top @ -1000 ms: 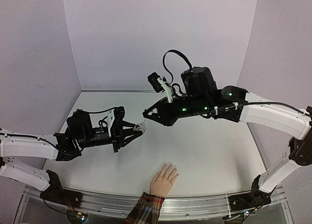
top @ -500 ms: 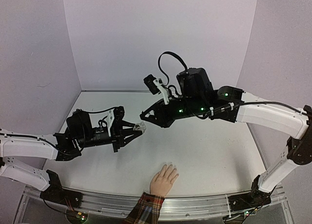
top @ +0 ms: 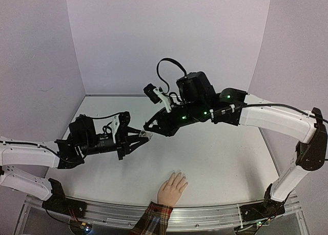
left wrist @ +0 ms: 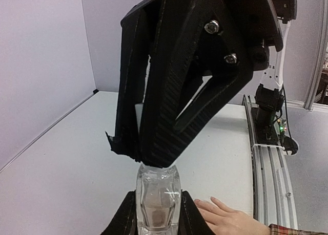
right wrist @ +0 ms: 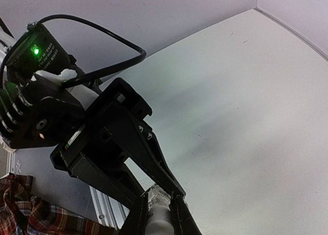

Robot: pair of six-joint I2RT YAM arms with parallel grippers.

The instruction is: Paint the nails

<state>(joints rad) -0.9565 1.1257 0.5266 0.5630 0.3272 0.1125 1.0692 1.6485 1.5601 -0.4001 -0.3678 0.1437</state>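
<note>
Nails (top: 177,174): are lying at the fingertips of the peach hand (top: 172,190), near the front edge of the table (top: 230,158) and well apart from both grippers. They are too small here to show whether any are painted.
Hand: is resting flat with its fingers pointing away from the arm bases, and its red plaid cuff (top: 152,217) is crossing the front rail.
Bottle: the small clear bottle (left wrist: 158,201) is hanging in the air between the two arms, above the table, with its neck pointing away from the left wrist.
Left gripper (top: 145,136): is clamping the bottle's body, with its fingers parted only to the bottle's width.
Right gripper (right wrist: 159,214): is pinching the white cap (right wrist: 160,223). One finger is pressing on each side, and the wrist view shows no gap.
Step in hand: recapping, by my reading; no painting is under way now.
Doing it well: the right wrist should be turning about the bottle's own axis while the left arm is holding dead still. The cap should first be brought straight onto the neck, since any brush is probably fixed to it.
Risk: the smooth body may be spinning in the left fingers instead of the cap tightening, and a sideways tug could be spilling the contents.
</note>
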